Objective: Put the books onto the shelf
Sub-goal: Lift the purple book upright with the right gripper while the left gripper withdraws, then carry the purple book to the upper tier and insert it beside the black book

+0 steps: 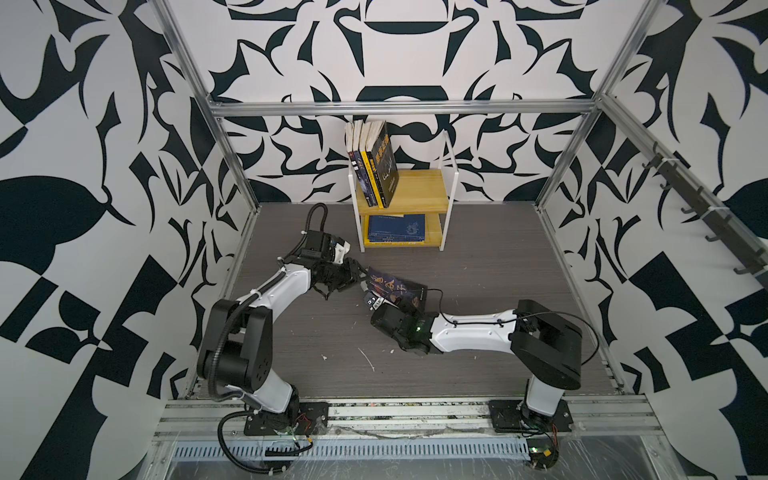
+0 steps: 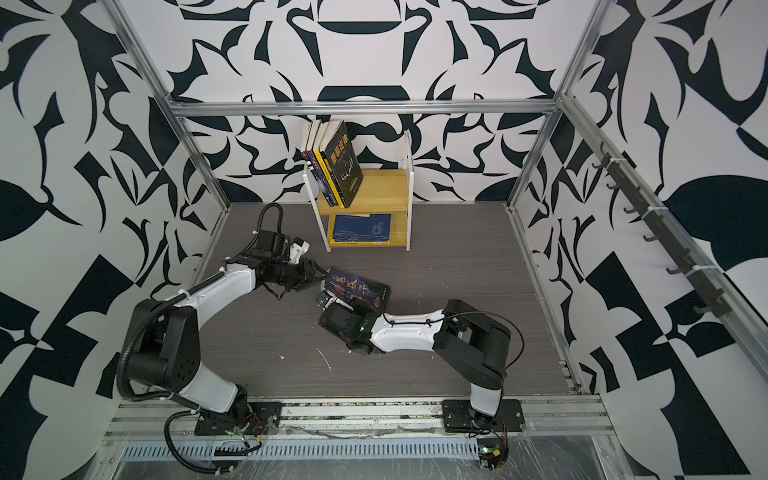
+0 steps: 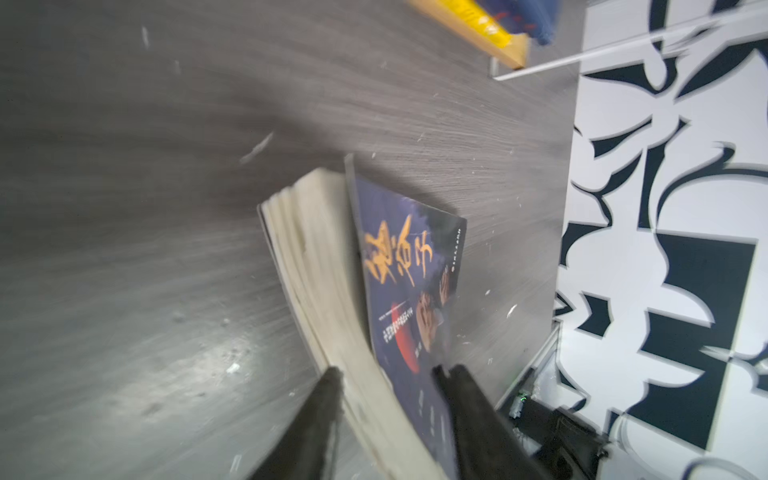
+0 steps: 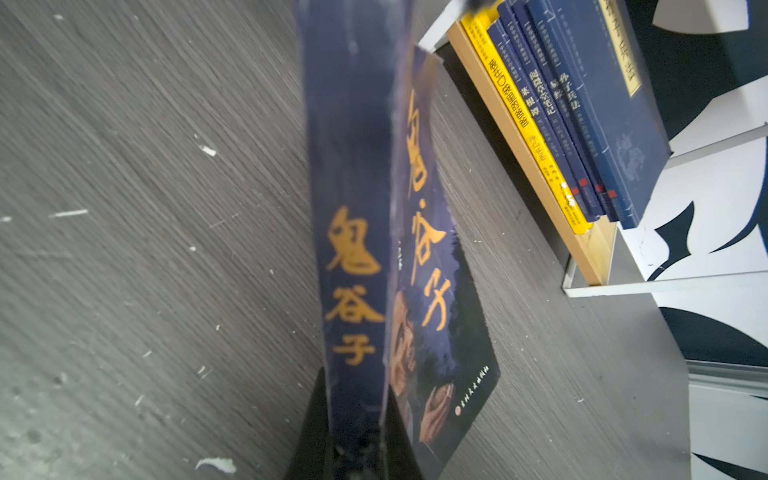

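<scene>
A dark purple-blue book (image 1: 397, 286) (image 2: 357, 289) with gold characters hangs tilted just above the table between both arms. My right gripper (image 1: 395, 302) (image 2: 353, 302) (image 4: 357, 407) is shut on the book's (image 4: 353, 249) spine end. My left gripper (image 1: 358, 276) (image 2: 318, 278) (image 3: 386, 372) is open, its fingers astride the book's (image 3: 407, 270) page edge. The shelf (image 1: 419, 187) (image 2: 382, 187) stands at the back wall. Several books (image 1: 374, 166) (image 2: 332, 166) stand upright on its top board. A flat stack of books (image 1: 397, 228) (image 2: 361, 228) (image 4: 582, 104) lies on its lower board.
The shelf's white frame side (image 1: 451, 166) rises on the right, and the right part of its top board is bare. Aluminium frame posts (image 1: 565, 166) stand at the table's back corners. Both arm bases are bolted to the front rail (image 1: 407, 415).
</scene>
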`<control>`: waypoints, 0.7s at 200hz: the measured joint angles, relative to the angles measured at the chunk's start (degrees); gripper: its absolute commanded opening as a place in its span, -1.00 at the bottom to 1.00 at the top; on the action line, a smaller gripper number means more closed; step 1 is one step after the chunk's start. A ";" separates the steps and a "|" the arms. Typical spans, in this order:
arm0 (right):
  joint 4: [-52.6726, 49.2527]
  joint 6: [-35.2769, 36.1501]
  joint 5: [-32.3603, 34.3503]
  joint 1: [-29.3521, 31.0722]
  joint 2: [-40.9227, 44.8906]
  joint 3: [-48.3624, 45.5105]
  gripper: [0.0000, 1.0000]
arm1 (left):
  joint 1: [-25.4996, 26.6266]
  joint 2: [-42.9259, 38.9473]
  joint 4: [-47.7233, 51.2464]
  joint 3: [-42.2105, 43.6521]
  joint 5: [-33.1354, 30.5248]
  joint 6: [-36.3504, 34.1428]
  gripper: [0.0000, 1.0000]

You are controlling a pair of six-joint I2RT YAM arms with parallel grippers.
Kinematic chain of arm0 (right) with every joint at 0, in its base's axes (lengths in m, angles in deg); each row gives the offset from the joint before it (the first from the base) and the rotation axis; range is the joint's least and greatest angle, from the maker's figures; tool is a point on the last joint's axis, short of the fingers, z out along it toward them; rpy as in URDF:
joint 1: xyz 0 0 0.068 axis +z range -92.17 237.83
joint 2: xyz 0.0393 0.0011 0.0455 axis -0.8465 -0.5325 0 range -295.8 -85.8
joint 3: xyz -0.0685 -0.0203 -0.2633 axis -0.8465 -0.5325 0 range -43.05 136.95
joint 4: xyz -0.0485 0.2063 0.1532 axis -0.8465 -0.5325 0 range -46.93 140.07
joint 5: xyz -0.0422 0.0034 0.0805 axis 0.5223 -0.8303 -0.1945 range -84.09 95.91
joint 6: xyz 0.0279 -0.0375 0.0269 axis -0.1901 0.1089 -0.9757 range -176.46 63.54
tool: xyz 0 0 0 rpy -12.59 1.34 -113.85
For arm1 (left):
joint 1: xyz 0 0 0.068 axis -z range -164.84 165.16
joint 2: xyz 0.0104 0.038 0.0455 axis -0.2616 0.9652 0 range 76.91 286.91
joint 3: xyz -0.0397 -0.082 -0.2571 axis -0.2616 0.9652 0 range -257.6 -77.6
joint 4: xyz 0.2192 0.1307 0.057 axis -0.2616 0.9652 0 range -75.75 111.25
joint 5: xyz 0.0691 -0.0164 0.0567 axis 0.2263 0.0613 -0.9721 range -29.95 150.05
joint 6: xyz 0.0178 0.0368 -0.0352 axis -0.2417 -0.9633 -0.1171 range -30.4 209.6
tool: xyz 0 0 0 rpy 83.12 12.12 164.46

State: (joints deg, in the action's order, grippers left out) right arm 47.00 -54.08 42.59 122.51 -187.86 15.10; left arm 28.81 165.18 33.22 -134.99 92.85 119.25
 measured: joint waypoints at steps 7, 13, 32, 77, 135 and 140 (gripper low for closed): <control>0.39 0.68 -0.02 -0.07 1.01 -0.81 -1.00 | -0.96 -1.42 -0.04 0.00 -0.15 -0.28 0.88; 0.44 1.20 -0.09 -0.13 2.23 -1.55 -1.00 | -2.01 -2.60 -0.09 -0.02 -0.26 -0.94 0.99; 0.76 2.93 -1.11 -0.79 6.71 -3.23 -1.00 | -6.73 -6.16 -0.35 0.00 -0.92 -2.25 0.99; 4.57 4.63 -8.37 -4.63 17.46 -2.89 -1.00 | -15.50 -12.83 -1.14 2.23 -4.28 -7.96 0.98; 7.65 0.35 -13.90 -12.79 21.22 7.65 -1.00 | -20.57 -19.87 -0.79 4.83 -6.86 -14.86 0.99; 8.13 -0.35 -14.05 -13.60 21.22 8.59 -1.00 | -20.81 -20.28 -0.79 4.83 -6.95 -15.34 0.99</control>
State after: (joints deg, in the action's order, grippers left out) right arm 55.13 -54.43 28.54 108.92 -166.64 23.69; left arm 8.00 144.90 32.43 -130.16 85.90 103.91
